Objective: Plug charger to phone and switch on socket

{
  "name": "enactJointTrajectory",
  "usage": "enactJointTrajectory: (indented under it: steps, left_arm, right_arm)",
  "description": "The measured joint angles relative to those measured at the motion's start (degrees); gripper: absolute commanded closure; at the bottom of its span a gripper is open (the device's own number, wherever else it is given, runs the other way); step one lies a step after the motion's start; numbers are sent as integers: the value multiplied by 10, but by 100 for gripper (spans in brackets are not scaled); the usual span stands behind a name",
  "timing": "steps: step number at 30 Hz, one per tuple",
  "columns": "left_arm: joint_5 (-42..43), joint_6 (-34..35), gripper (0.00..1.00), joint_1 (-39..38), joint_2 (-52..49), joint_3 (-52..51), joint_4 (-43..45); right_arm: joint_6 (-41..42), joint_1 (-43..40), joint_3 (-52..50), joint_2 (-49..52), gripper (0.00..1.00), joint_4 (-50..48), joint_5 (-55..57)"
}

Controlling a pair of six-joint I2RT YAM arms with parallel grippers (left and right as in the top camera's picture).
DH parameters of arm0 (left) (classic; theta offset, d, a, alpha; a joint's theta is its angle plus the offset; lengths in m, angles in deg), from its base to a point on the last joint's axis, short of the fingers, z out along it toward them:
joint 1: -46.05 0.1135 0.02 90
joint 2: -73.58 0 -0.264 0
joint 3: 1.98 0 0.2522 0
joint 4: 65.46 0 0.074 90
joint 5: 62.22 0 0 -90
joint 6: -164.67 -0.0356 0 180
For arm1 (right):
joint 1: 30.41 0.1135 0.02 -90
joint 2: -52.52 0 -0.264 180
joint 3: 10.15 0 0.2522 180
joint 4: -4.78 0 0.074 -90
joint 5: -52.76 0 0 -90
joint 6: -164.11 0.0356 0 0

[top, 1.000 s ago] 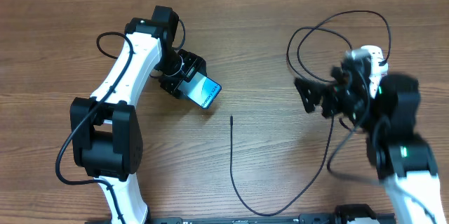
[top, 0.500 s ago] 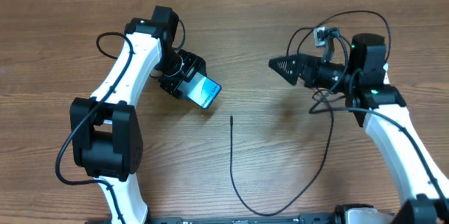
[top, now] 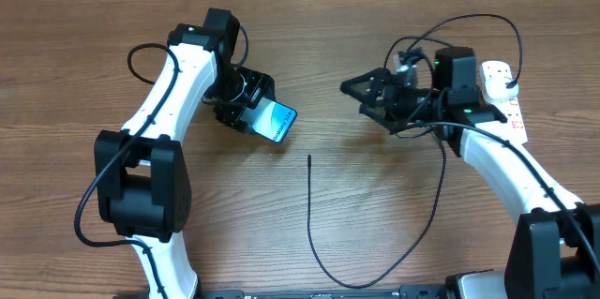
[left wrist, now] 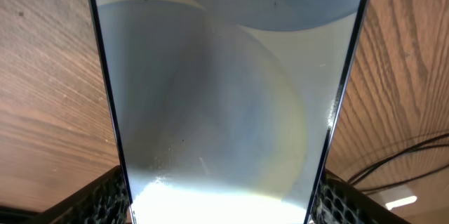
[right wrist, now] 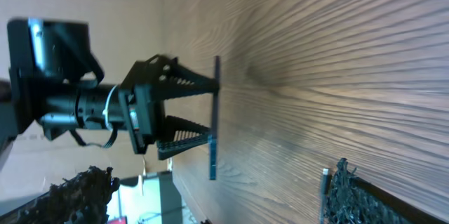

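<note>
The left gripper (top: 259, 112) is clamped on the phone (top: 277, 123), holding it tilted just above the wooden table (top: 309, 18), its lit screen filling the left wrist view. The right gripper (top: 356, 96) hovers right of the phone, well apart from it, its jaws spread wide and empty. The charger (top: 441, 182) lies slack on the table with its connector tip (top: 310, 157) below the phone, and its loops run behind the right arm near the white socket (top: 502, 82).
</note>
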Motion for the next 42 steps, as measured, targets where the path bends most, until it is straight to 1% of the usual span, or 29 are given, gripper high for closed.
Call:
enactJointTrajectory:
  steps: [5, 9, 20, 27, 37, 42]
  left_arm:
    - [5, 44, 96, -11, 0, 0, 0]
    - [18, 65, 96, -16, 0, 0, 0]
    - [58, 129, 96, -24, 0, 0, 5]
    - [82, 175, 96, -39, 0, 0, 28]
    - [119, 197, 96, -49, 0, 0, 40]
    - [131, 200, 96, -50, 0, 0, 39]
  right_arm:
    - [8, 42, 0, 0, 0, -3, 26]
    - [12, 73, 0, 0, 0, -7, 49]
    - [37, 111, 0, 0, 2, -8, 101]
    - [47, 150, 0, 0, 4, -8, 134]
    - [67, 163, 0, 0, 16, -7, 160]
    - [71, 163, 0, 0, 26, -8, 169]
